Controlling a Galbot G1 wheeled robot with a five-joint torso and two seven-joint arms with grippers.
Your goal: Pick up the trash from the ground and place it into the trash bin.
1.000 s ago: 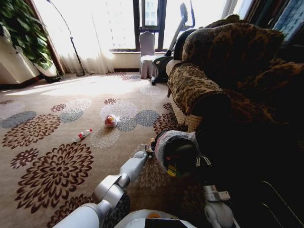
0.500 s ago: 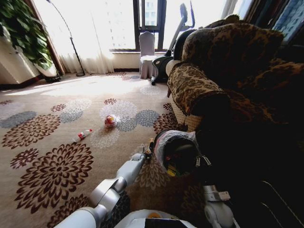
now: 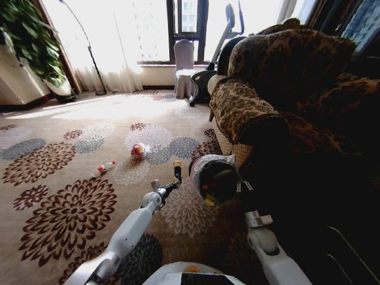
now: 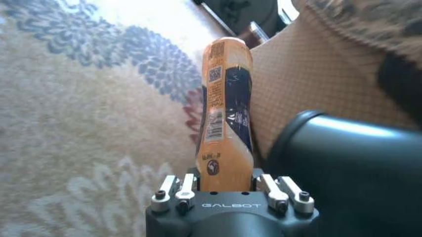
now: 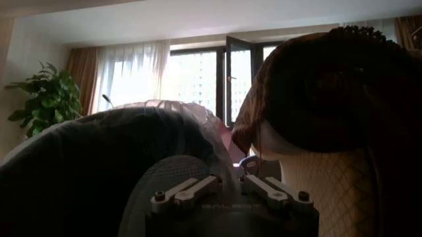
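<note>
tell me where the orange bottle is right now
In the head view, the orange bottle is held upright in the left end effector, just left of the trash bin.

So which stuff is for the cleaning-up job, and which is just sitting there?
For the job: orange bottle in the left tool; trash bin by the right tool; little red-capped bottle and red-white wad on the carpet.
Just there: armchair, plant, floor lamp, white chair.

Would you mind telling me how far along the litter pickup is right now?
Done: some litter lies inside the bin. In hand: the left pincer holds an orange bottle beside it. Left: a red-white wad and a small bottle on the carpet.
</note>
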